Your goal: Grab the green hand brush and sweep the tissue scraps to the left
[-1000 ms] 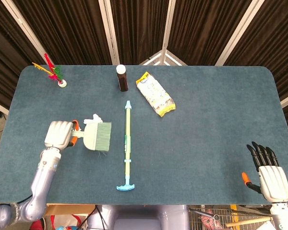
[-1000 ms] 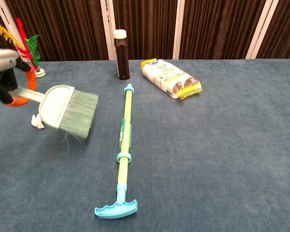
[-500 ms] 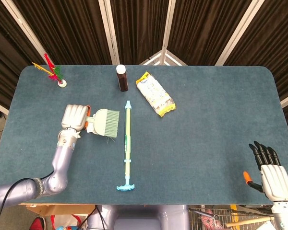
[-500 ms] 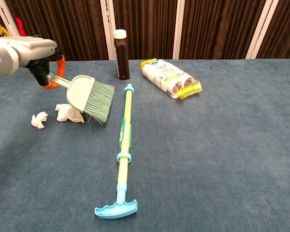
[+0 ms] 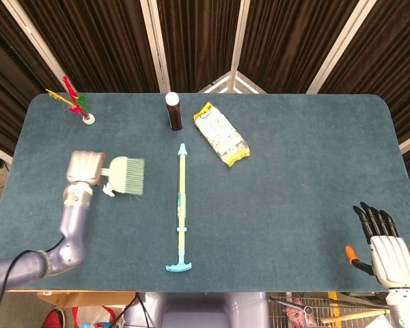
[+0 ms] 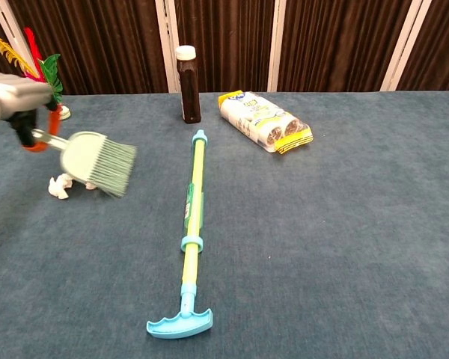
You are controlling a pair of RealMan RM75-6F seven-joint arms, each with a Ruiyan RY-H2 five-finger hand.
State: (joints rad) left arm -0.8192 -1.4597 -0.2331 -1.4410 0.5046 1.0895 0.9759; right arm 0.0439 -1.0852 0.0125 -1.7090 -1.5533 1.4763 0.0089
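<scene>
My left hand (image 5: 84, 168) (image 6: 11, 99) grips the handle of the green hand brush (image 5: 125, 176) (image 6: 97, 162) at the left of the table. The bristles point right and down, blurred by motion. White tissue scraps (image 6: 62, 185) (image 5: 108, 190) lie under and just left of the brush head, partly hidden by it. My right hand (image 5: 387, 249) rests at the table's near right corner, fingers spread, holding nothing; the chest view does not show it.
A long yellow-green pole with a blue T-handle (image 5: 180, 208) (image 6: 191, 224) lies lengthwise at the centre. A brown bottle (image 5: 173, 111) (image 6: 188, 73) and a snack packet (image 5: 221, 134) (image 6: 266, 120) sit at the back. A feathered shuttlecock (image 5: 78, 106) (image 6: 46, 75) stands at the far left.
My left hand has swung the brush leftward from beside the pole, and the tissue scraps now lie bunched under its head.
</scene>
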